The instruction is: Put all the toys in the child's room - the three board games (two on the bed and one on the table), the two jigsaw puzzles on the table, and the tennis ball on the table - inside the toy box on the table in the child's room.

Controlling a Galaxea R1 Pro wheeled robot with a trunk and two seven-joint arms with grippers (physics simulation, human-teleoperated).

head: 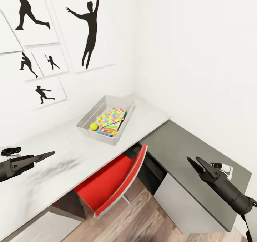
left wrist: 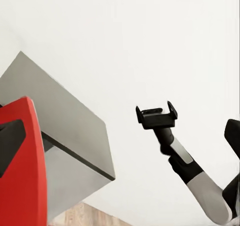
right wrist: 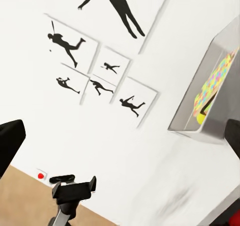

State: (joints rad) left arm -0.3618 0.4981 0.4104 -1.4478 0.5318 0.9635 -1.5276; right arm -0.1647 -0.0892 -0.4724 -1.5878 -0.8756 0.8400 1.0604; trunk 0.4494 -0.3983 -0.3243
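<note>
head view: the toy box [head: 88, 117] sits on the pale bench [head: 64, 152] near the wall corner, at about 12 o'clock from you. inside it a jigsaw puzzle [head: 110, 117] lies on top, tilted, over a board game [head: 108, 130] whose printed edge shows at the puzzle's 6 o'clock. the tennis ball [head: 94, 126] rests in the box at the puzzle's 8 o'clock, just beside it. your left pincer [head: 47, 154] hangs over the bench at 9 o'clock, well apart from the box; its fingers are spread wide apart, holding nothing. your right pincer [head: 194, 162] is at 4 o'clock above the dark cabinet top [head: 185, 145], fingers slightly parted, empty. a red chair [head: 114, 179] is tucked under the bench at 6 o'clock. silhouette posters [head: 53, 31] hang on the wall.

left wrist view: you see the right pincer [left wrist: 157, 117] end-on against the white wall, fingers spread apart, nothing between them. the red chair [left wrist: 20, 166] and the cabinet [left wrist: 60, 131] stand at one side.

right wrist view: you see the left pincer [right wrist: 74, 187] low in the frame; its fingers are spread wide apart. the toy box [right wrist: 210, 111] shows at the far edge with the puzzle [right wrist: 215, 83] and the ball [right wrist: 200, 118] inside. posters [right wrist: 100, 66] on the wall.
</note>
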